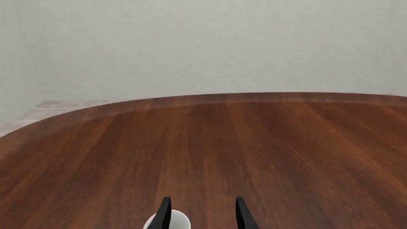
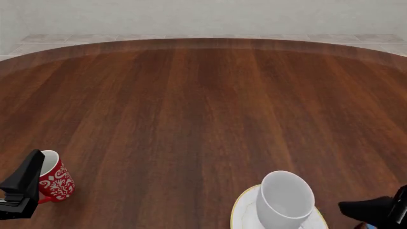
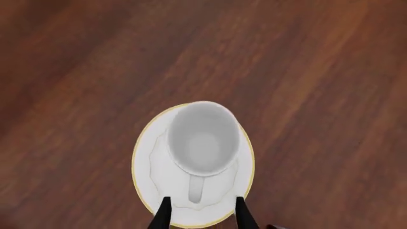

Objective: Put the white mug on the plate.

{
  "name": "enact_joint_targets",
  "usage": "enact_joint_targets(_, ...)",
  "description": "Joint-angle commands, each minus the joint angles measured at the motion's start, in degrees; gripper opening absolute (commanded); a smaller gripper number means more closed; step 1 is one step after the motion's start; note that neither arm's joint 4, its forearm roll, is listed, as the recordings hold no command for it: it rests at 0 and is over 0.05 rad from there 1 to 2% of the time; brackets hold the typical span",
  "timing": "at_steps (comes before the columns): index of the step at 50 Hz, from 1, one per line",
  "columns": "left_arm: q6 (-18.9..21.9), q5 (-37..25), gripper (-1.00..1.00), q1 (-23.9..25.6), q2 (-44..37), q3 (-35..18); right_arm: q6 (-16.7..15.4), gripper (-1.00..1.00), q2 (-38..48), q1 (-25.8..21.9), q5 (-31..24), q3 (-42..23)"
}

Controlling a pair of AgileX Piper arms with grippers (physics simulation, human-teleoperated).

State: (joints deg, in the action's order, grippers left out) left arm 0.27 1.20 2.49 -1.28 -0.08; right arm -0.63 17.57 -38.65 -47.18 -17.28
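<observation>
A: Where's the mug (image 2: 287, 199)?

B: On the plate (image 2: 245, 206), upright, mouth up. Front view puts both at the near edge of the counter (image 2: 203, 109), right of centre. Plate is cut off by the bottom of the frame there.

A: Centred on it?

B: Roughly. Right wrist view looks straight down into the mug (image 3: 203, 139); gold rim of the plate (image 3: 145, 148) shows all round it. Handle (image 3: 196, 189) points toward the right gripper (image 3: 203, 215).

A: Right gripper state?

B: Fingers parted, nothing between them. Tips sit over the plate's near edge, clear of the mug. In the front view only a dark part of that arm shows at the lower right, beside the plate.

A: Left gripper?

B: Fingers (image 1: 165, 213) apart as well, holding nothing. Midpoint at (image 1: 203, 215). A white rim shows behind one fingertip; that's the red mug (image 1: 169, 222). Front view has the red mug (image 2: 54, 177) at lower left, upright, with the left gripper (image 2: 24, 183) just beside it. Contact: can't tell.

A: The two mugs?

B: Well apart, opposite sides of the counter's near edge.
</observation>
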Motion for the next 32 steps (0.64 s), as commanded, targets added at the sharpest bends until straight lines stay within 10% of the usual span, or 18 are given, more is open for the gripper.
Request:
enact_joint_targets(1, 0.00, -0.21, 1.00, 0.03, 0.21, -0.03, -1.00, 1.00, -5.71, 0.62, -7.84, -5.51)
enact_joint_targets(32, 0.01, -0.20, 1.00, 0.04, 0.19, -0.03, -3.67, 1.00, -12.47, 0.85, -19.12, -23.97)
